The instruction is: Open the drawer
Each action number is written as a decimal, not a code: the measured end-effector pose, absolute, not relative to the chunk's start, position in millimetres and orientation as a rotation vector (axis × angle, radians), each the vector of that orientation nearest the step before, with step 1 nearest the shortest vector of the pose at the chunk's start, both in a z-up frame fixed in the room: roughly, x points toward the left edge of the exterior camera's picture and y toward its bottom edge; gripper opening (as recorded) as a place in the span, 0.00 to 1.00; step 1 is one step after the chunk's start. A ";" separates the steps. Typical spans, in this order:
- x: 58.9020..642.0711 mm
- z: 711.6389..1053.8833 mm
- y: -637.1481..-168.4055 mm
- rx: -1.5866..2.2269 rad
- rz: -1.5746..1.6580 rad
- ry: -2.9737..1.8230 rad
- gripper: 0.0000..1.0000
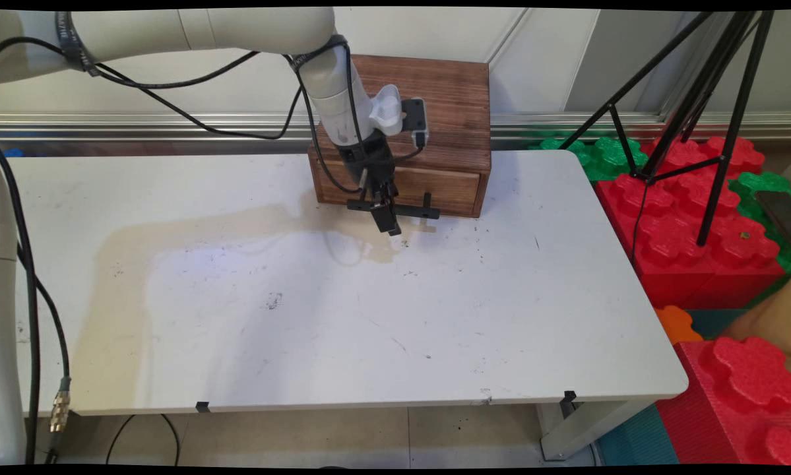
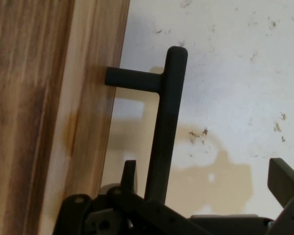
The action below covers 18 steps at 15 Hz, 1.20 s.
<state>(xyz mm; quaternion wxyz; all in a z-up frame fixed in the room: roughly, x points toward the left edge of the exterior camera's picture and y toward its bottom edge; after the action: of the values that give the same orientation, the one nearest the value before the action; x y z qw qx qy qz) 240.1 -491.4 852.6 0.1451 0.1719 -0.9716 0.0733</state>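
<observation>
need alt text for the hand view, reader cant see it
Seen from the gripper, a black bar handle juts out on a short post from a wooden drawer front at the left. The handle runs between the open fingers, over a stained white table.

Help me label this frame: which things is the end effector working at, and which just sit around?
In play:
end effector, open, straddling the black handle
wooden drawer box carrying that handle

Lying about:
white table
black tripod
red foam blocks
</observation>
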 end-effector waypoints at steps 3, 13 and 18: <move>239.6 847.6 -492.1 0.455 0.208 -2.824 1.00; 239.4 839.0 -489.6 0.345 0.195 -2.880 1.00; 237.4 837.8 -483.5 0.302 0.188 -2.897 1.00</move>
<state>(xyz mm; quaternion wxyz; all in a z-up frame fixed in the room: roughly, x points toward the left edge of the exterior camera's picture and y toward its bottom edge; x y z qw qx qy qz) 237.4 -483.5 837.8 0.1113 0.1027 -0.9864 0.0640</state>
